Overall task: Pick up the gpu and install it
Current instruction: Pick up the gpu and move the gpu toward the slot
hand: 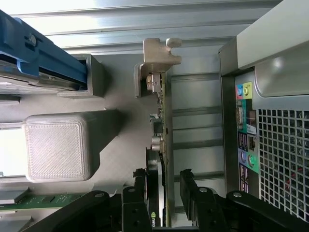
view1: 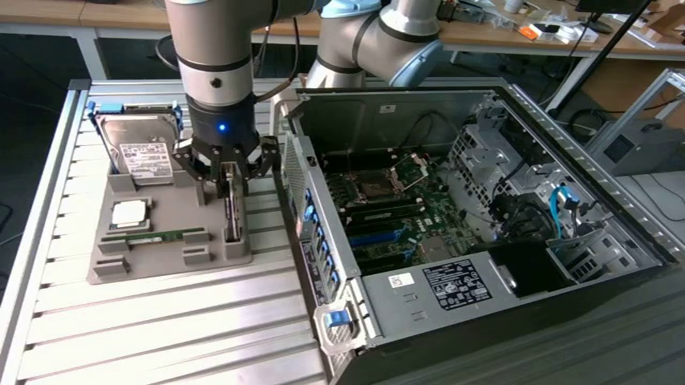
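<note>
In the exterior view, the arm [view1: 220, 56] reaches straight down over a grey holder [view1: 160, 263]. The holder sits on the slatted metal desk [view1: 160, 337], to the exterior view's left of the open computer case [view1: 471, 200]. The tool [view1: 229, 186] hangs low over the side of the holder nearest the case, with its dark fingers pointing down. The gpu [view1: 233, 218] stands on edge in a slot of the holder directly under the tool, showing as a thin dark strip that runs out from between the fingers toward the camera. Further to the exterior view's left, the same holder carries a propped-up hard drive [view1: 144, 154] with a white label, a square silver chip [view1: 131, 212] and a narrow green memory stick [view1: 150, 238].

In the wrist view, the gpu [hand: 165, 121] is seen edge-on, seated in the holder, with its silver bracket [hand: 159, 58] at the end away from the tool. The tool [hand: 163, 178] is released and straddles the card, one of its fingers [hand: 187, 181] on each side. A clear gap shows between the card and the finger on the case side. The other finger sits just beside the card's black cooler, and I cannot tell whether it touches. The case's rear ports [hand: 246, 125] lie near the card
</note>
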Available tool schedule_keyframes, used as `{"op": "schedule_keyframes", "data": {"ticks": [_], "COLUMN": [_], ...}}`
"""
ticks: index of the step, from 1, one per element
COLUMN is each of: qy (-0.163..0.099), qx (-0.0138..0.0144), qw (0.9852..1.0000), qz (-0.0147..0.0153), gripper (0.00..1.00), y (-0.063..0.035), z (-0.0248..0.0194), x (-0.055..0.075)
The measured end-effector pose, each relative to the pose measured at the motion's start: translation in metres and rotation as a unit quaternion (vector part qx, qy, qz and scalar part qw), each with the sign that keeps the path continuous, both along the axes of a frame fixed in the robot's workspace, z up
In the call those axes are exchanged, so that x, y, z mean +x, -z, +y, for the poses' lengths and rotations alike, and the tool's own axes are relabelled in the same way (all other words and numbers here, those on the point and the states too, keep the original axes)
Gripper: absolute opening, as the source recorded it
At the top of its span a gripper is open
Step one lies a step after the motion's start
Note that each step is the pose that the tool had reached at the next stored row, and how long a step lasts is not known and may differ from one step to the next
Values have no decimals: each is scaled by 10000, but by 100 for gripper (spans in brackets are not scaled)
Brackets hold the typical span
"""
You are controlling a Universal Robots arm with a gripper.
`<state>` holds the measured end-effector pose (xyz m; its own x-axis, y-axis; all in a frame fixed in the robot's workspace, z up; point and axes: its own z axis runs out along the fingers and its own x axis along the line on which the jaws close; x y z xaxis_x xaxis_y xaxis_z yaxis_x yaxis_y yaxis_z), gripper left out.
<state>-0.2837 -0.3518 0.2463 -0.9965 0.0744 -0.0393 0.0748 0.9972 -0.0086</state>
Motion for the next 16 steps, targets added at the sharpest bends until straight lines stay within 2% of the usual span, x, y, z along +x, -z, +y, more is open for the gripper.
{"op": "schedule_keyframes", "data": {"ticks": [5, 6, 7, 8, 9, 16], "qy": [0, 0, 0, 0, 0, 0], "qx": [1, 1, 0, 0, 0, 1], "qw": [10000, 10000, 10000, 10000, 10000, 10000], "qz": [0, 0, 1, 1, 0, 0], "gripper": [40, 34, 34, 28, 27, 27], "y": [1, 0, 0, 0, 0, 0], "z": [0, 0, 0, 0, 0, 0], "x": [0, 0, 0, 0, 0, 0]}}
